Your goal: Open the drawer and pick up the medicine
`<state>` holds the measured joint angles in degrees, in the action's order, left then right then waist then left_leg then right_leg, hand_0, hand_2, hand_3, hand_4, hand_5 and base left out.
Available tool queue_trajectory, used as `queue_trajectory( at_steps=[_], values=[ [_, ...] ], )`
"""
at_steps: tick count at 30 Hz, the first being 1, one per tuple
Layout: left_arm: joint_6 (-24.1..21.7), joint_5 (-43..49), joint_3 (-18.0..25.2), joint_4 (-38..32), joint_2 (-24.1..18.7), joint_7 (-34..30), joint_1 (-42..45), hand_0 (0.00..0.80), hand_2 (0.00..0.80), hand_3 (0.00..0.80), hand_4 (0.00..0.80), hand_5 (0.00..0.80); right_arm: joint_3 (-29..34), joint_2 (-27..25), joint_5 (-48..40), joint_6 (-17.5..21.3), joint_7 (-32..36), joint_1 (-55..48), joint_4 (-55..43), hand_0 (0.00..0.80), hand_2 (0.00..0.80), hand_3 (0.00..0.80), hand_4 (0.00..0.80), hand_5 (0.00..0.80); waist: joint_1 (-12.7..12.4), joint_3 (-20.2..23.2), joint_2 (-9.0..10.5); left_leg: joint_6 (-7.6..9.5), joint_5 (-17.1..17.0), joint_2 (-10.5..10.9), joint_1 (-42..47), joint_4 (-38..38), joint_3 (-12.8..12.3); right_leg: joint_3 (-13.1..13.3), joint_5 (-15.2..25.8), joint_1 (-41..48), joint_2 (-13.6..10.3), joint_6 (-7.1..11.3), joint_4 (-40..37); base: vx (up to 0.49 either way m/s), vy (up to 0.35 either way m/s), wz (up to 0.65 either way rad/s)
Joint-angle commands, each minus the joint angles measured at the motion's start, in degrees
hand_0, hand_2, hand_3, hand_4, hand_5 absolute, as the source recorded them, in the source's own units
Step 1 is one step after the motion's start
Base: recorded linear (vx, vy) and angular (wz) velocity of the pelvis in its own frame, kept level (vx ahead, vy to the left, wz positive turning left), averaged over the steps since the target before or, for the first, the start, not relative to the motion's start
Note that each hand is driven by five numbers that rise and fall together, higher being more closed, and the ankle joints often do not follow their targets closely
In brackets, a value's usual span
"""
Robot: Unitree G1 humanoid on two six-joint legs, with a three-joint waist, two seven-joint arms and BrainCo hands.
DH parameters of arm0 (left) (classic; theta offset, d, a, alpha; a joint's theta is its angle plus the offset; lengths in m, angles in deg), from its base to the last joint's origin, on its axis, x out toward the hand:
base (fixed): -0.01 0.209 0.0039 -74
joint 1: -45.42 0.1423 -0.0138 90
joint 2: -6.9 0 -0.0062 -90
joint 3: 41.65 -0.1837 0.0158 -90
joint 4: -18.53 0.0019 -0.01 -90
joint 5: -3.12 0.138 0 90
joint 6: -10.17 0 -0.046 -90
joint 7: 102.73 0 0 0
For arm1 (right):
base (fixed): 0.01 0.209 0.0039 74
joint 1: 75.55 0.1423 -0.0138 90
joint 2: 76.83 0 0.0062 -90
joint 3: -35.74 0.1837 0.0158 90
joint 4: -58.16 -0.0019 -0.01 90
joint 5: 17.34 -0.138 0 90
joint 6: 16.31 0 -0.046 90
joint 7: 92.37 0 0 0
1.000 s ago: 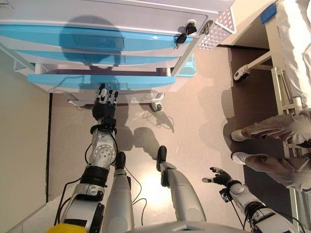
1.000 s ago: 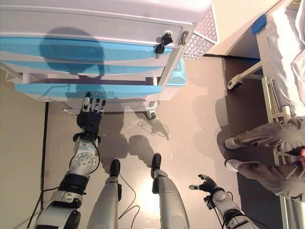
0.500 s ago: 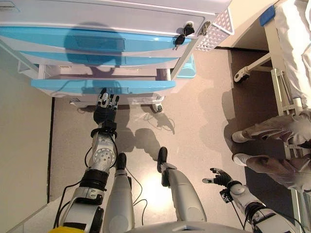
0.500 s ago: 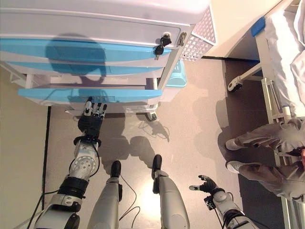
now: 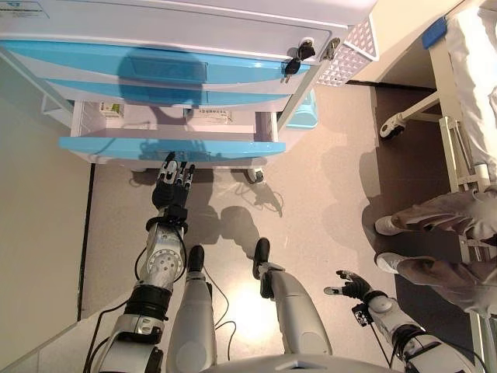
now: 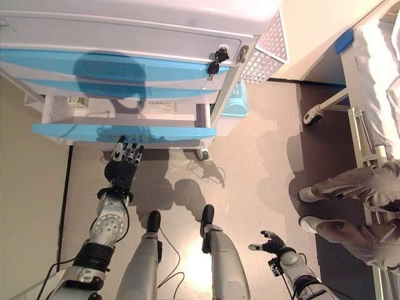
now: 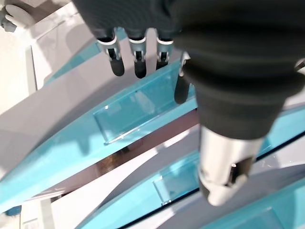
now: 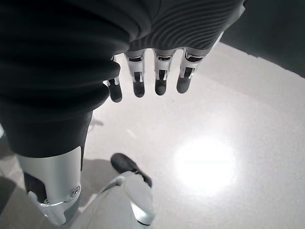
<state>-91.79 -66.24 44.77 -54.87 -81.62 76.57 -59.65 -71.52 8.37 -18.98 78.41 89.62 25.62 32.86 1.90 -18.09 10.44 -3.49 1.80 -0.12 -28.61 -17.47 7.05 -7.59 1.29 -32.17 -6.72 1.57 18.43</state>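
At the far left stands a pale wall [image 5: 35,202]. Next to it is the cabinet [image 5: 178,19], grey on top with blue drawer fronts. One of its drawers above the lowest is pulled out, and inside lie two pale medicine boxes: one in the left corner [image 5: 111,109], the other [image 5: 211,116] further right. Whether a hand touches them: neither does.

The left hand [image 5: 172,180] hangs just in front of the drawer's blue front, its fingers [image 7: 116,64] fairly straight; in the wrist view the tips sit at the clear handle plate [image 7: 138,107], hooked on it, pulling the drawer open.

A bunch of keys [image 5: 296,56] hangs from the lock at the cabinet's upper right corner, and a white basket [image 5: 349,53] is fixed to its right side.

The right hand [image 5: 351,286] is low over the floor [image 5: 318,179], well away from the cabinet, fingers [image 8: 161,78] loosely spread and empty.

At the far right a person's legs [image 5: 443,241] in grey trousers and white shoes stand beside a bed frame [image 5: 454,132].
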Motion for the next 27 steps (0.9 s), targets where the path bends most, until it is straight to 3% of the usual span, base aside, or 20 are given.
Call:
queue_trajectory(
  at_steps=[1,14,22,27],
  values=[
    [-2.36,2.67,-1.18,-16.04,-1.45,-6.49,-0.42,0.000,0.000,0.000,0.000,0.000,0.31,-3.34,1.09,0.06,-0.59,-2.84,1.27,0.000,0.000,0.000,0.000,0.000,-1.30,3.14,-0.05,3.61,-1.50,4.15,-5.48,-1.11,3.08,-1.68,-0.58,0.50,1.34,1.85,2.22,-0.013,-0.006,0.08],
    [0.05,1.96,-3.95,-24.62,-4.55,-9.36,6.00,0.000,0.000,0.000,0.000,0.000,0.21,-3.59,0.84,0.21,-0.91,-2.35,1.62,0.000,0.000,0.000,0.000,0.000,-2.94,1.70,0.02,3.18,-2.71,4.26,-6.19,-1.27,4.71,-3.57,-1.01,0.41,1.72,1.50,2.47,-0.019,-0.028,0.06],
    [3.27,0.93,-7.86,-31.53,-8.62,-11.86,9.35,0.000,0.000,0.000,0.000,0.000,-0.14,-4.00,0.68,0.35,-1.07,-3.14,2.43,0.000,0.000,0.000,0.000,0.000,-6.30,0.35,-0.55,2.34,-4.76,5.01,-5.99,-0.28,9.39,-8.11,-3.31,1.49,1.30,1.00,4.57,-0.016,-0.076,0.28],
    [5.75,0.10,-10.90,-37.12,-12.78,-14.16,11.62,0.000,0.000,0.000,0.000,0.000,-0.44,-4.28,-0.18,0.94,-1.10,-4.05,2.02,0.000,0.000,0.000,0.000,0.000,-8.64,-0.63,-0.52,1.77,-6.61,5.93,-5.79,1.13,13.60,-11.92,-4.96,2.01,0.63,0.94,5.79,-0.007,-0.073,0.45]
  ],
)
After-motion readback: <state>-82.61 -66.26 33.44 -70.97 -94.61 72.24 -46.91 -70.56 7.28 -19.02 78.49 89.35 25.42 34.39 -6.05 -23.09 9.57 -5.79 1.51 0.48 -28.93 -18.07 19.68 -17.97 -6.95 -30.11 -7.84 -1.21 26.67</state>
